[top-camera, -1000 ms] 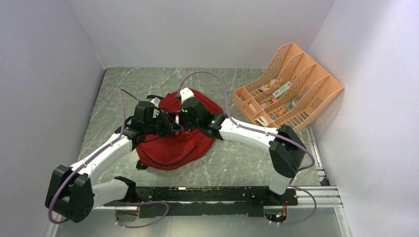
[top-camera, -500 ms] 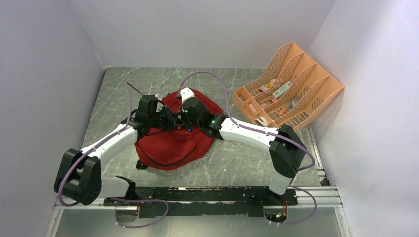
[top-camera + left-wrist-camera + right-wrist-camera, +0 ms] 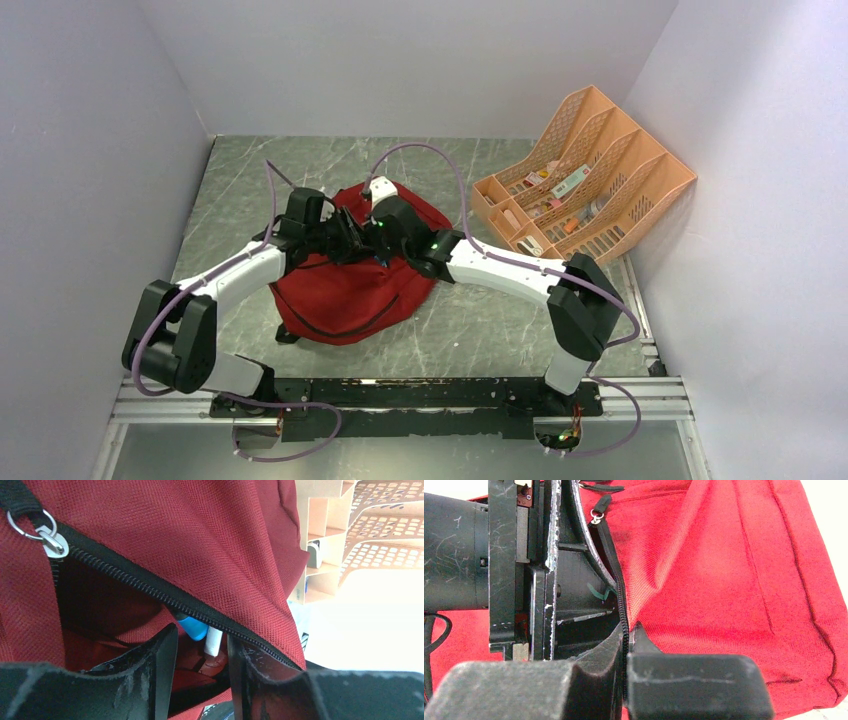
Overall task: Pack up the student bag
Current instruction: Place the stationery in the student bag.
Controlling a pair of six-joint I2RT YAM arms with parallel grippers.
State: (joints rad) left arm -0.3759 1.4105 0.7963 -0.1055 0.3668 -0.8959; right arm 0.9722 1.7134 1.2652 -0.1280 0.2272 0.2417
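The dark-red student bag (image 3: 345, 290) lies in the middle of the table, its zipper open. My right gripper (image 3: 628, 636) is shut on the bag's black zipper edge (image 3: 620, 595) and holds the flap up. My left gripper (image 3: 202, 652) is open, its fingertips (image 3: 165, 650) at the mouth of the opening under the zipper (image 3: 150, 587). A blue item and a white item (image 3: 200, 630) lie inside the bag just beyond the fingertips, apart from both. In the top view the two grippers meet over the bag's upper half, left gripper (image 3: 347, 238), right gripper (image 3: 374, 240).
A peach mesh desk organiser (image 3: 585, 175) with several small items stands at the back right against the wall; it also shows in the left wrist view (image 3: 380, 530). A metal zipper pull (image 3: 48, 534) hangs at the opening's far end. Walls enclose the table.
My left arm has reached forward, bringing its gripper up to the bag's opening beside the right gripper. The right gripper has stayed shut on the zipper edge.
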